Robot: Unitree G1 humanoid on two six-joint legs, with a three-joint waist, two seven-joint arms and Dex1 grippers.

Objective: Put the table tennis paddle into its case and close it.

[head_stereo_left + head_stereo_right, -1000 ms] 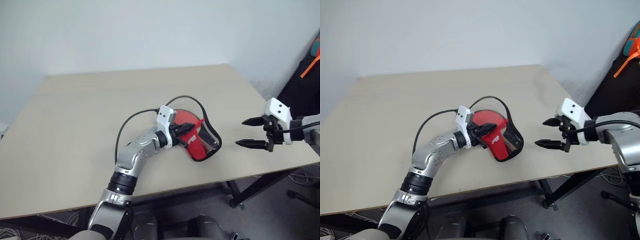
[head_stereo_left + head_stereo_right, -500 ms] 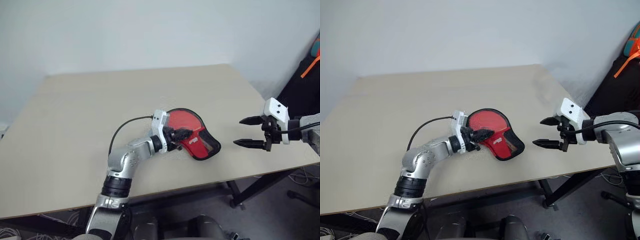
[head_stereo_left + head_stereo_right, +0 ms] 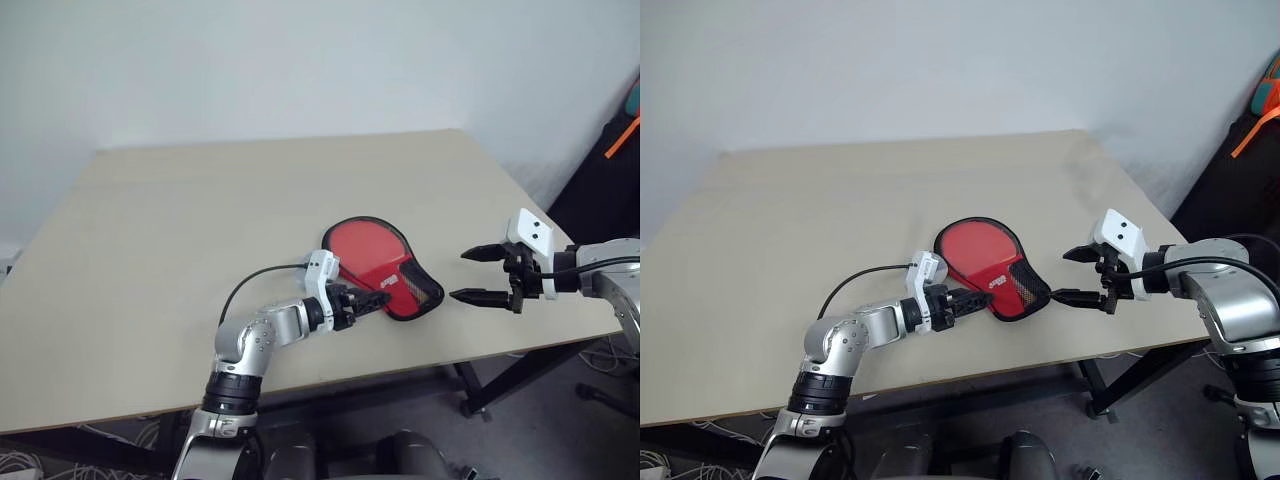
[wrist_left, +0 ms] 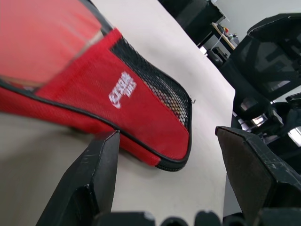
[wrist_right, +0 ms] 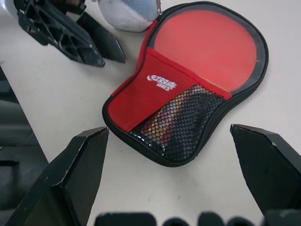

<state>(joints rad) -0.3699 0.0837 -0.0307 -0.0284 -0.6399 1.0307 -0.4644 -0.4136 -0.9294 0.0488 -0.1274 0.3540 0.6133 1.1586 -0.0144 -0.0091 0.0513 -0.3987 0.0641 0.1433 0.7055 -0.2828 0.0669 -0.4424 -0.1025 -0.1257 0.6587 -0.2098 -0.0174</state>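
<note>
White logo lettering, too small to read, marks the red panel of the case (image 5: 186, 84), lying flat near the table's (image 3: 180, 220) front edge. Left gripper (image 3: 366, 299) beside it and right gripper (image 3: 478, 273) nearby both gape empty. The table tennis paddle (image 5: 207, 42) sits inside.

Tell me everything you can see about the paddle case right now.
The case is a paddle-shaped red fabric pouch with a black zipper rim. Its top side has a clear window over the round end showing the red paddle face, a red panel with a white logo, and black mesh over the narrow end. It lies flat on the table, with neither gripper touching it.
</note>
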